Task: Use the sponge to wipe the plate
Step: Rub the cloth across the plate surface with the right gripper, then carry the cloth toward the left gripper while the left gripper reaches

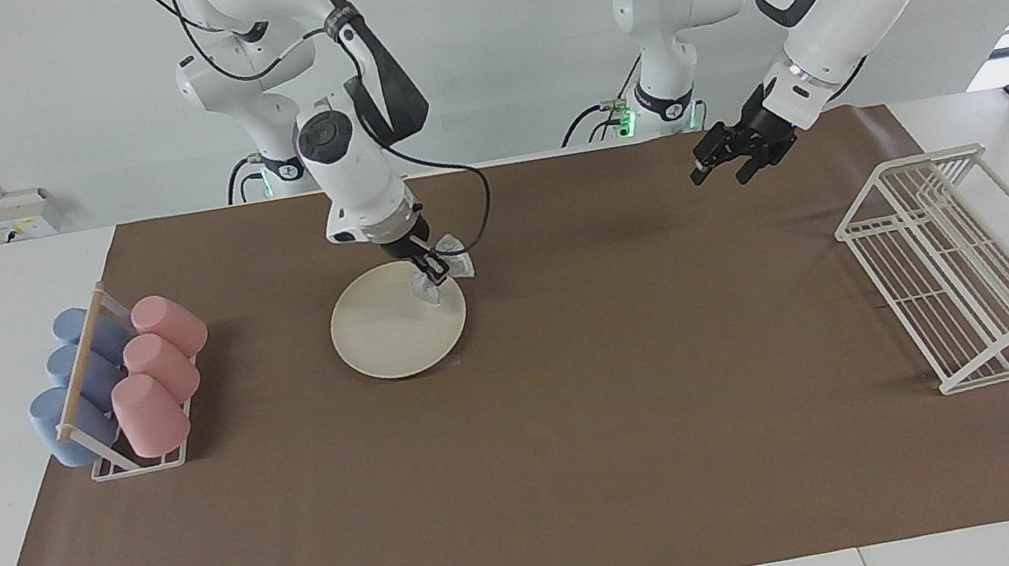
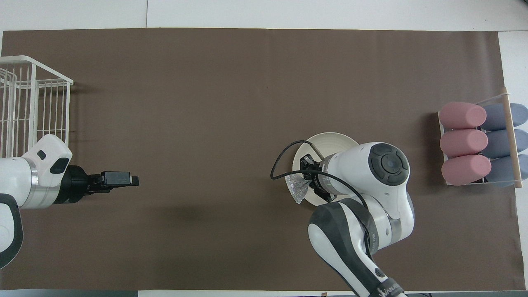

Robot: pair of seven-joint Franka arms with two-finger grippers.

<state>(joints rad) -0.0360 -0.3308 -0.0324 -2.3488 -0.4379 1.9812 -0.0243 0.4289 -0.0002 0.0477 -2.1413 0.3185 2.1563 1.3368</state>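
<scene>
Facing view shows you the right gripper (image 1: 432,269) clamped on the sponge (image 1: 450,261), holding it above the plate (image 1: 392,336) edge nearest the robots, while the left gripper (image 1: 733,158) waits over the mat (image 1: 586,412), jaws apart

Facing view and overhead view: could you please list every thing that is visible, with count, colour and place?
plate: one, cream-white, on the brown mat, toward the right arm's end.
sponge: one, silvery-grey, held over the plate's rim nearest the robots.
cups: six, three pink and three blue, lying in a small rack at the right arm's end.
wire rack: one, white, at the left arm's end.
right gripper: jaws shut on the sponge, over the plate.
left gripper: waits in the air over the mat.
</scene>
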